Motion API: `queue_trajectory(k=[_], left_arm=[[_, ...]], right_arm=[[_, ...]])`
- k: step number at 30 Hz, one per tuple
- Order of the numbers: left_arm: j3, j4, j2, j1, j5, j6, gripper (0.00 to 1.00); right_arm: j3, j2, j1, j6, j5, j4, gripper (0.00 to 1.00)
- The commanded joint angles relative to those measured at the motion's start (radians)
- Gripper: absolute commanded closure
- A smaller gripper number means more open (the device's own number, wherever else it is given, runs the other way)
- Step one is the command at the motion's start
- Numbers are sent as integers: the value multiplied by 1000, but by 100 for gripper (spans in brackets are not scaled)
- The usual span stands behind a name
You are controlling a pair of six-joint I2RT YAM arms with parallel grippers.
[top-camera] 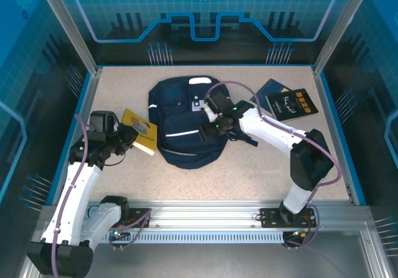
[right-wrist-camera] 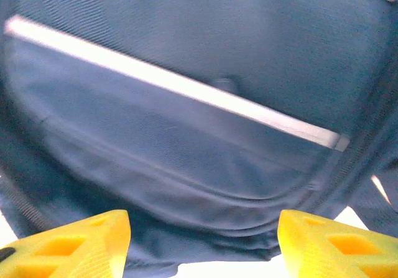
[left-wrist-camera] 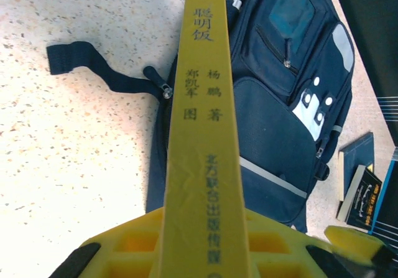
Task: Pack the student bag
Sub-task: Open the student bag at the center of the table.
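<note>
Speckled beige table (top-camera: 261,166), walled by blue panels, carries the student bag (top-camera: 180,138) flat at its centre, front face up and top end toward the far edge. The left gripper (top-camera: 127,140) is clamped on a yellow book (top-camera: 142,130), held just beside the bag's left flank. The right gripper (right-wrist-camera: 202,240) hangs close over the bag's lower front, jaws apart, nothing between them. Handling judgement: the bag is soft, limp fabric and probably light; expect it to fold and sag rather than move as one rigid piece. Take hold at a zip pull (left-wrist-camera: 166,91) or a pinched fabric edge, not the smooth panel under the white stripe (right-wrist-camera: 174,85). Two dark booklets (top-camera: 289,104) lie overlapping at far right.
</note>
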Motion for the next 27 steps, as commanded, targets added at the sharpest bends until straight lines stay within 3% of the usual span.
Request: queue_trajectory(k=[1,14,23,27], left_arm=[[-1,13,-27,22,0,28,97],[8,-4,-46,41,12,32,97],[0,4,-43,53,32,30,97],[3,0,-46,56,38,29,97]], right_arm=[[81,76,76,-204,-16,-121,37],[380,380,175,-620,87,-243,36],[473,507,178,-721,84,-280,29],[533,563,156,-674,57,-277,33]])
